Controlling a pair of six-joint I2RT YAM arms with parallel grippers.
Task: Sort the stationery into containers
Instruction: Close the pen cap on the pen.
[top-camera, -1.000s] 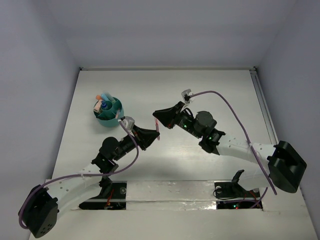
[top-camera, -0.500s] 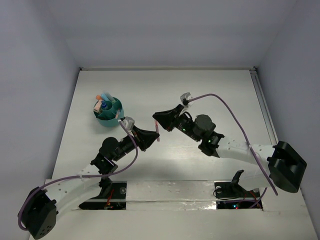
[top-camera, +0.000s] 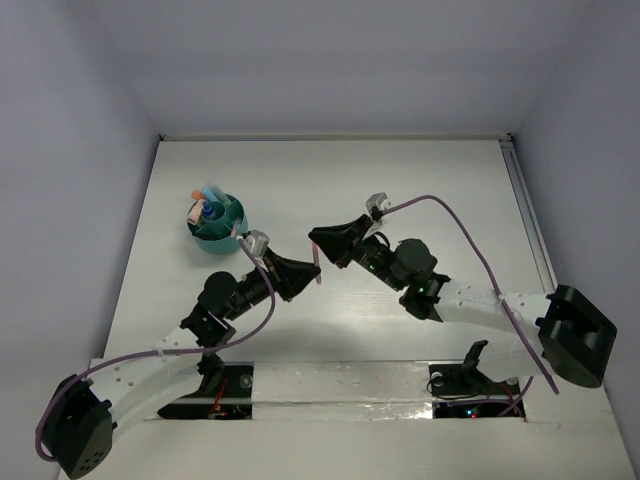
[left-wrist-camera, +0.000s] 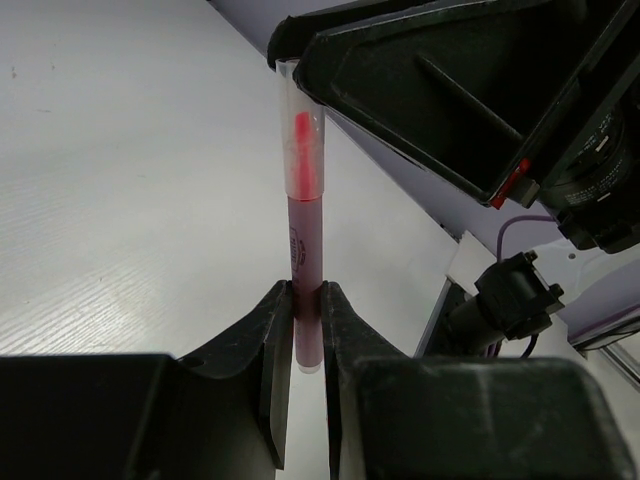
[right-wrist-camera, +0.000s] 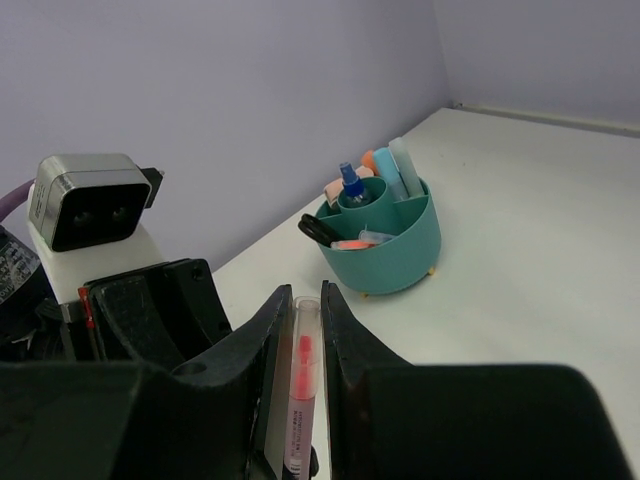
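The left gripper (left-wrist-camera: 305, 297) is clamping the lower end of a pink marker (left-wrist-camera: 303, 235), held mid-air at centre frame in the overhead view. The marker's long axis is bridging the two grippers. The right gripper (right-wrist-camera: 305, 305) is straddling the clear-capped end; whether it is squeezing, I cannot tell. The teal divided pot (top-camera: 226, 233) is sitting up-left, nearer the left arm, likely the better carrier.

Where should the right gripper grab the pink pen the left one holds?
By its clear-capped end, coming side-on across the pen, jaws either side. The left gripper clamps the opposite end, so only the capped half is free.
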